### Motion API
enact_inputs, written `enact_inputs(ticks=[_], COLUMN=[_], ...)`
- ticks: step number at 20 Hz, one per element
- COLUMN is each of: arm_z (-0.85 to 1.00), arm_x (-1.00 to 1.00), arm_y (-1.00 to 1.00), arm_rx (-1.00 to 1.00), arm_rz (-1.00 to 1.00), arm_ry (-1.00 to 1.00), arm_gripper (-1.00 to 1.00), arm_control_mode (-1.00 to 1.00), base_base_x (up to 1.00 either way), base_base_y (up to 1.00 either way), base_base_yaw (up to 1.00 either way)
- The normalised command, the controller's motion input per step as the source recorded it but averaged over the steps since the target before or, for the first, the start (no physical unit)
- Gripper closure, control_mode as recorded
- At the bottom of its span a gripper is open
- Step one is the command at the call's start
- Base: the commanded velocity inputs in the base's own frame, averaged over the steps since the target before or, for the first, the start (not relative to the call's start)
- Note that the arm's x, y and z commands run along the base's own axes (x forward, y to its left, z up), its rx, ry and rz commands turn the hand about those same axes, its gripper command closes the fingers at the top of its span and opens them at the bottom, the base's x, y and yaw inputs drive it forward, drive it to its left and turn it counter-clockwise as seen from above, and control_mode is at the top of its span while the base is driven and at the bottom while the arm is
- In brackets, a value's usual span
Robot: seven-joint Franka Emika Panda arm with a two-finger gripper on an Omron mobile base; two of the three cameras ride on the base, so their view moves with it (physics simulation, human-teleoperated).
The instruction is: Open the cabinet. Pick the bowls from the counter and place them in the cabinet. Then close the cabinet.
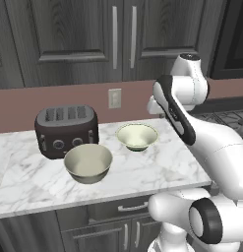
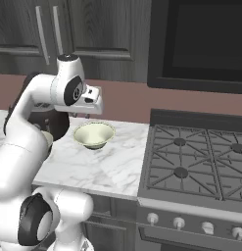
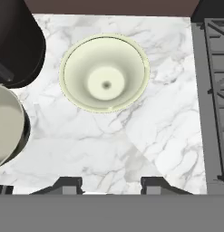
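Observation:
The cabinet (image 1: 113, 39) on the wall has both panelled doors shut, its silver bar handles (image 1: 114, 37) side by side; it also appears at the upper left (image 2: 73, 29). Two bowls stand on the marble counter (image 1: 157, 172). The larger beige-grey bowl (image 1: 88, 162) sits in front of the toaster, and the smaller whitish bowl (image 1: 137, 136) stands to its right. My gripper (image 3: 111, 185) hovers open and empty above the counter. The smaller bowl (image 3: 104, 72) lies below and ahead of the fingertips, and the larger bowl (image 3: 7, 127) is at the left edge. From the right, the gripper (image 2: 80, 115) hangs just above and left of the smaller bowl (image 2: 93, 134).
A dark toaster (image 1: 66, 130) stands at the back left of the counter, close to the larger bowl. The black gas stove (image 2: 191, 157) adjoins the counter on the right, under a dark appliance (image 2: 201, 44). A wall outlet (image 1: 114, 97) sits above the counter.

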Motion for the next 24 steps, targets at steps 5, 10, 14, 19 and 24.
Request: enact_inputs(ticks=[5,10,14,19,24], arm_z=[0.0,0.28,0.62,0.58,0.25], arm_x=[-0.16,-0.38,-0.41,-0.33,-0.09], arm_y=[0.03,0.1,0.14,0.14,0.17], arm_rx=[0.0,0.0,0.0,-0.02,-0.04], arm_rz=[0.0,0.0,0.0,0.03,0.07], arm_ry=[-0.01,-0.08,-0.16,-0.3,-0.45], arm_gripper=[-1.0,-1.0,-1.0,-1.0,-1.0], arm_control_mode=[-1.0,-1.0,-1.0,-1.0,-1.0], base_base_x=[0.0,0.0,0.0,0.0,0.0], base_base_y=[0.0,0.0,0.0,0.0,0.0], base_base_yaw=[0.0,0.0,0.0,0.0,0.0])
